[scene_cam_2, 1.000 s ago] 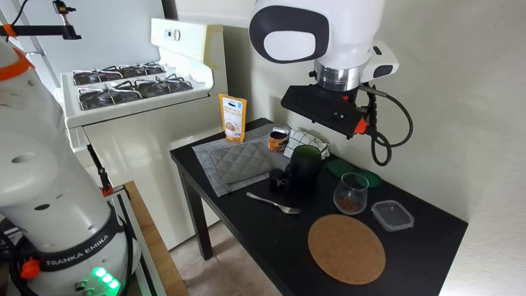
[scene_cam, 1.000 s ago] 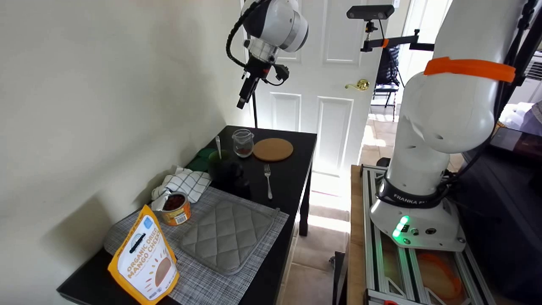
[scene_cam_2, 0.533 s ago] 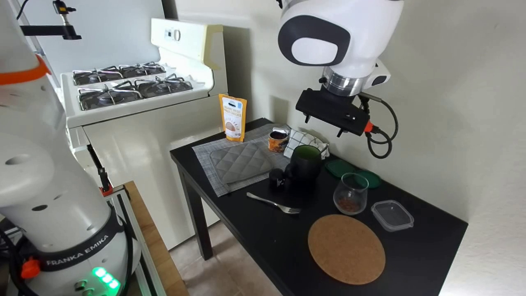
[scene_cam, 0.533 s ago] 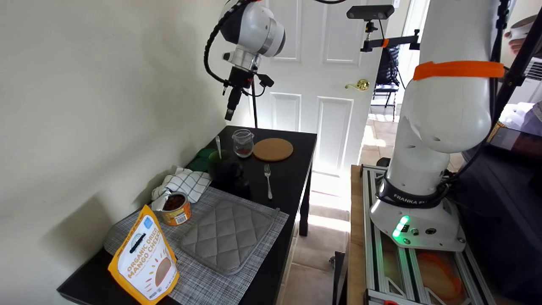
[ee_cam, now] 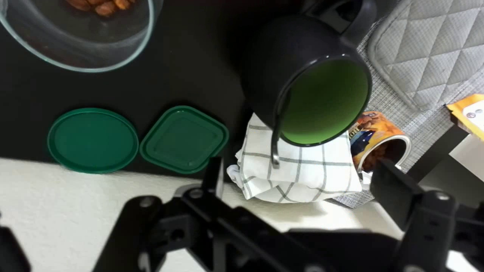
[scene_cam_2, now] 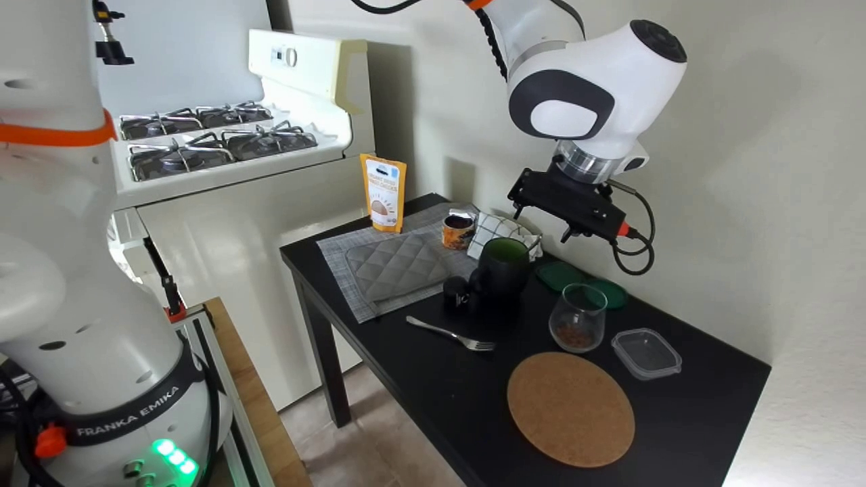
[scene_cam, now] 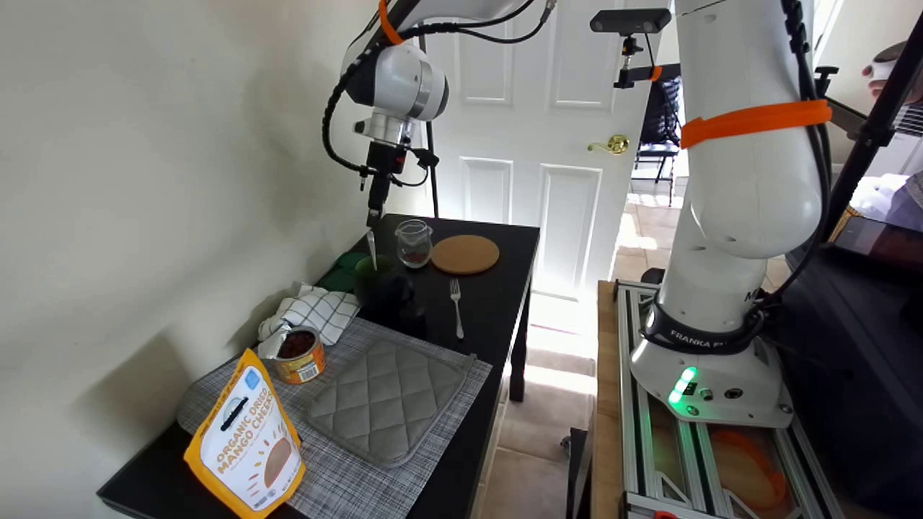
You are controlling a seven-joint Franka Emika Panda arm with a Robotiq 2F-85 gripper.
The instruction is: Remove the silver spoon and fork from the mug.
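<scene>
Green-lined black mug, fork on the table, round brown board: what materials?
Black mug: likely glazed ceramic; near-matte black outside, smooth green inside, small bright glints on the rim.
Fork: metal, probably stainless steel; silver with a bright sheen.
Round board: looks like cork, possibly fibreboard; matte brown, no glints.

The mug (scene_cam_2: 504, 276) stands upright on the worktop (scene_cam_2: 467, 389), almost black outside and bright green inside, with a looped handle that shows in the wrist view. In an exterior view the spoon (scene_cam: 372, 250), thin and silvery, rises out of the mug, tilted slightly left; its handle alone shows, and its lower end is hidden inside. In the wrist view its tip juts out past the rim. In an exterior view the fork (scene_cam_2: 450, 333), also slim and silver, lies flat on the worktop, near the mug but apart from it, handle to the left, tines to the right.
</scene>
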